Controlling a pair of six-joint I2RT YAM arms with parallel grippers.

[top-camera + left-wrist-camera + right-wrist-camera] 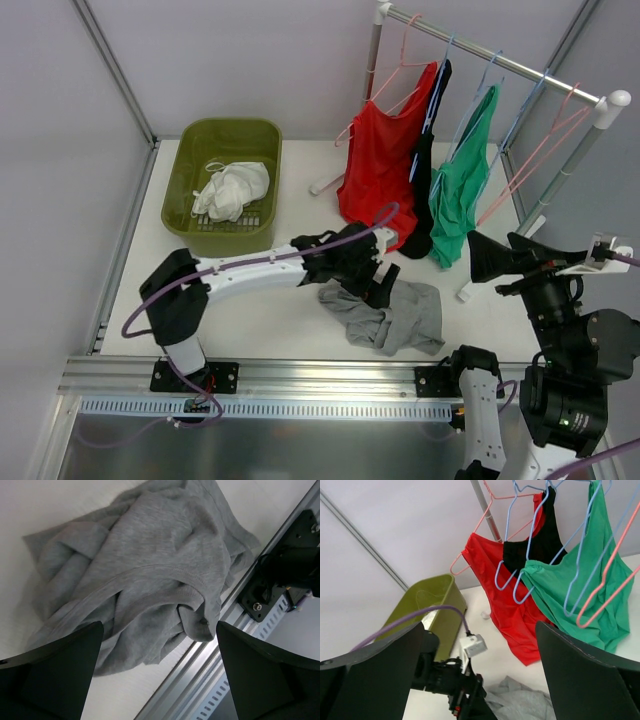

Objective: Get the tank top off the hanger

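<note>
The grey top (390,320) is off any hanger. It lies crumpled on the counter (300,205), in front of the rack (500,55) and close to the counter's front rail. In the left wrist view it fills the frame in loose folds (150,565).

The left claw (372,280) hangs just over the grey top's rack-side edge. It is released, with its fingers spread wide and nothing between them (160,630). Whether a finger touches the cloth I cannot tell.

The right claw (510,255) is raised in front of the rack's right end and faces the hanging clothes. It too is released, wide apart and holding nothing (480,630).

On the rack, from its left end, hang a red top (385,160), a black top (425,180) and a green top (460,190), each on a wire hanger. A bare pink hanger (607,565) hangs at the right end, in front of the green top.

Left of the rack, well apart from it, stands an olive basket (225,128) with a white cloth (232,190) bunched inside.
</note>
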